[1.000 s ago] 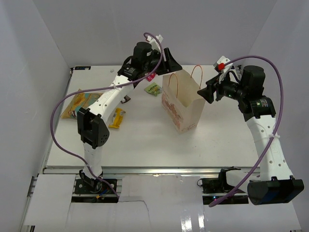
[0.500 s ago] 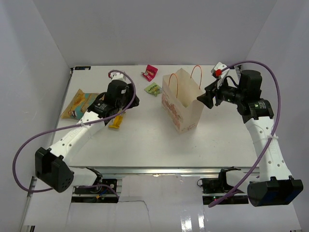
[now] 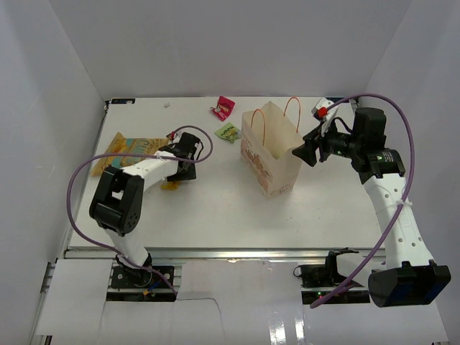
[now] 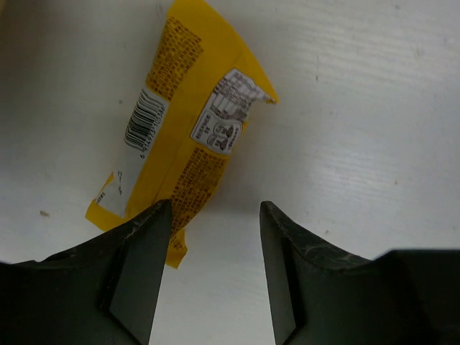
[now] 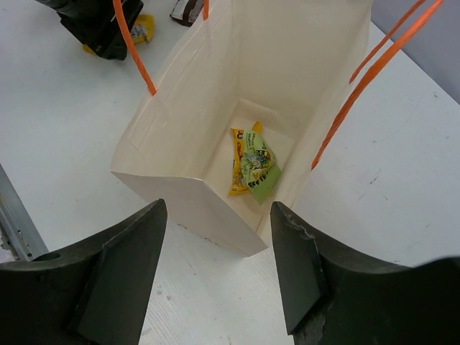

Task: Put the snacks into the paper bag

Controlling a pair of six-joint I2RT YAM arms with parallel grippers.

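The paper bag point(image 3: 273, 159) stands upright mid-table with orange handles, its mouth open. Inside it point(image 5: 215, 108) lie a green packet point(image 5: 260, 167) and a yellow one point(image 5: 238, 167). My right gripper point(image 3: 305, 152) hovers open over the bag's right rim point(image 5: 218, 208), holding nothing. My left gripper point(image 3: 185, 167) is low over the table, open, next to a yellow packet point(image 4: 188, 136); its left finger point(image 4: 147, 237) overlaps the packet's lower end and the packet's lower corner and bare table show between the jaws point(image 4: 213, 219). A magenta packet point(image 3: 225, 108), a green packet point(image 3: 228, 132) and a yellow-tan pouch point(image 3: 131, 149) lie on the table.
White walls close in the table on the left, back and right. A dark brown packet point(image 5: 188, 8) lies just beyond the bag in the right wrist view. The left arm's purple cable point(image 3: 79, 180) loops over the left side of the table.
The left arm has swung down from beside the bag's top to the table on the left and now sits over the yellow packet. The right arm has hardly moved.
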